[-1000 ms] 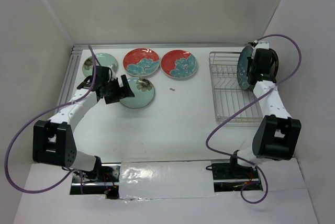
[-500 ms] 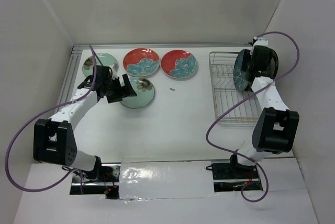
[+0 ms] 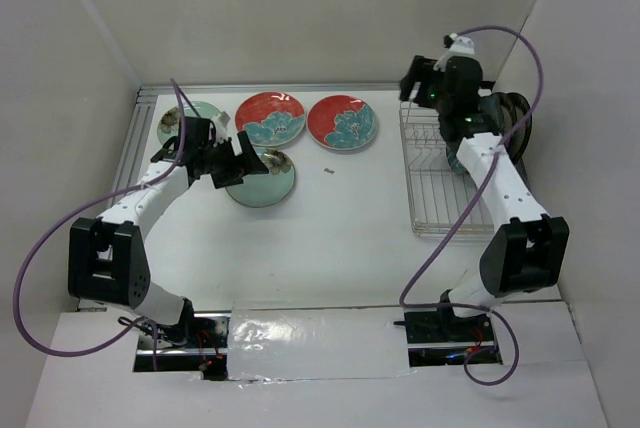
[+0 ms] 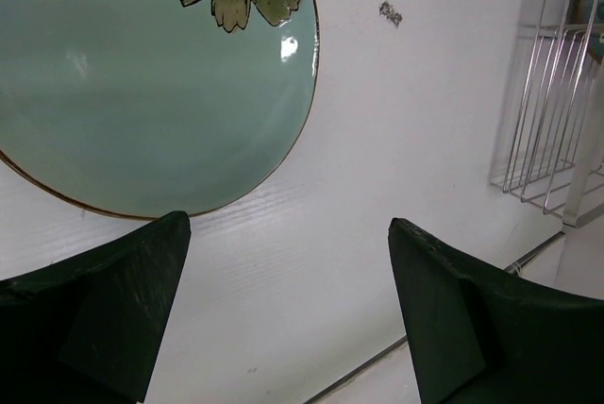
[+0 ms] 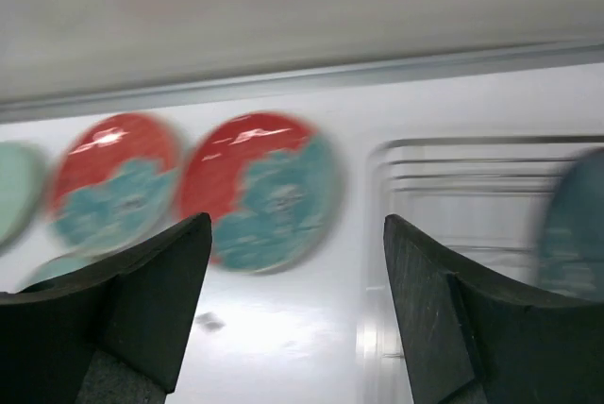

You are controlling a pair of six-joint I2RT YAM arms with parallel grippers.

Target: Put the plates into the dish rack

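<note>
Two red plates with blue flowers point(image 3: 270, 118) point(image 3: 342, 121) lie flat at the back of the table. A pale mint plate point(image 3: 265, 180) lies in front of them, and another mint plate point(image 3: 197, 118) sits at the far left. My left gripper point(image 3: 250, 163) hovers open at the near mint plate's left rim; the plate point(image 4: 142, 92) lies just beyond its fingertips point(image 4: 160, 262). My right gripper point(image 3: 412, 86) is raised over the dish rack's point(image 3: 445, 188) back left corner, open and empty point(image 5: 297, 225). A dark teal plate point(image 5: 576, 225) stands in the rack.
A small dark speck point(image 3: 327, 170) lies on the table between the plates and the rack. White walls close in the back and both sides. A metal rail point(image 3: 135, 148) runs along the table's left edge. The right wrist view is blurred by motion.
My right gripper has opened, let go of the teal plate in the rack, and swung up and left away from it. The left gripper has edged slightly toward the mint plate.
</note>
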